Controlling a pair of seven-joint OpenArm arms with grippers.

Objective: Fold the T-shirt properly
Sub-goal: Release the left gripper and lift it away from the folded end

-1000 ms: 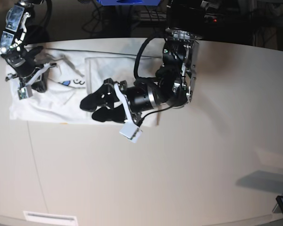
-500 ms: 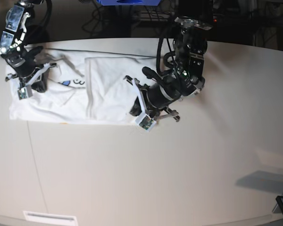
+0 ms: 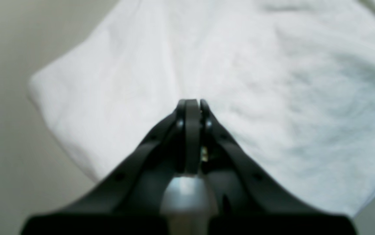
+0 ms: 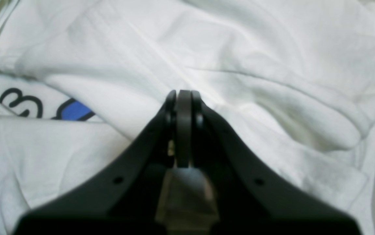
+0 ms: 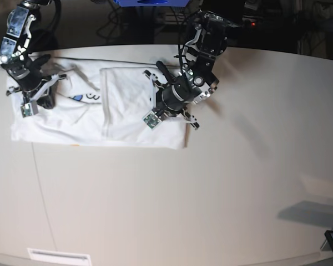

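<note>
T-shirt (image 5: 122, 108) — long axis along tabletop's (image 5: 211, 194) far edge; left gripper (image 3: 192, 103) and right gripper (image 4: 181, 94) closed on it — each holding its cloth.

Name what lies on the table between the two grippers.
Only the T-shirt: its folded white panel and printed edge span from right gripper to left gripper, in base view.

white soft cloth T-shirt (image 5: 127, 105): matt, wrinkled weave, blue-and-black print flat | black plastic left gripper (image 3: 192, 104): smooth, dull sheen | black plastic right gripper (image 4: 183, 94): same finish | pale beige table (image 5: 211, 194): smooth, matt
</note>
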